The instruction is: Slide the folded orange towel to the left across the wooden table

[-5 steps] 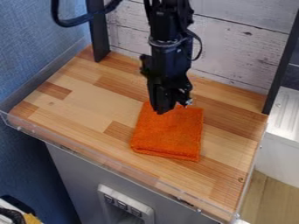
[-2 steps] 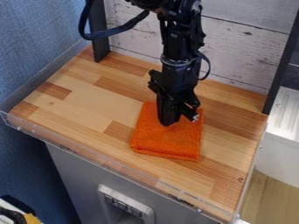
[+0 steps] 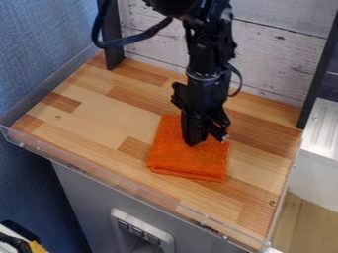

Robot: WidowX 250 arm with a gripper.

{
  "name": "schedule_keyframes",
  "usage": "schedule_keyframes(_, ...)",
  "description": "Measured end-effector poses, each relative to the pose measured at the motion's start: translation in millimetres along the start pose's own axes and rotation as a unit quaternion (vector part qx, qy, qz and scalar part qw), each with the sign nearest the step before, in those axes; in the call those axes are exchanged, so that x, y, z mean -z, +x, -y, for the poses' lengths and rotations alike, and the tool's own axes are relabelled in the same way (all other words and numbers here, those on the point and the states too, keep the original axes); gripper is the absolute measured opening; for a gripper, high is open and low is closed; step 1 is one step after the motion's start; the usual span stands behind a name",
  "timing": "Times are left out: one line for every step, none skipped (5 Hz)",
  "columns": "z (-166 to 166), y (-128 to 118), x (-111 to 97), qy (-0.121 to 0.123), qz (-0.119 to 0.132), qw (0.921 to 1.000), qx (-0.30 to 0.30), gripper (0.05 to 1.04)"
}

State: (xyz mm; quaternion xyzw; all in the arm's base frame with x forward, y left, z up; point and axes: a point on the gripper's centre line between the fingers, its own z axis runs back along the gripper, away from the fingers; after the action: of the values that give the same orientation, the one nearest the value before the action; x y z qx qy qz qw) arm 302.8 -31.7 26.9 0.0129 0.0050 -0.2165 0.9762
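The black gripper (image 3: 198, 142) hangs over the upper middle of an orange folded cloth (image 3: 189, 162), its tip at or just above the fabric. Lying flat and roughly square on the wooden surface, the cloth has its upper part partly hidden behind the gripper. Whether the gripper touches the cloth cannot be told.
A wooden tabletop (image 3: 99, 116) carries the cloth, with a clear plastic rim (image 3: 119, 184) along its front. White plank boards (image 3: 277, 59) stand behind, between two dark posts. A blue wall is at the left, and a white ridged unit (image 3: 323, 128) at the right.
The gripper has moved down and to the right in the view, from the cloth's upper edge to over its upper middle. The cloth has not clearly moved.
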Motion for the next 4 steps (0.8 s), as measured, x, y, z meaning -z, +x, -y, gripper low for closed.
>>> schedule_keyframes(4,2,3,0.002,0.008,1.0,-0.004,0.059)
schedule_keyframes(8,0,7,0.002,0.011,0.9999,-0.003,0.059)
schedule_keyframes(10,2,13,-0.005,0.015,0.9999,-0.003,0.059)
schedule_keyframes(4,-2,15,-0.013,0.018,0.9997,-0.014,0.059)
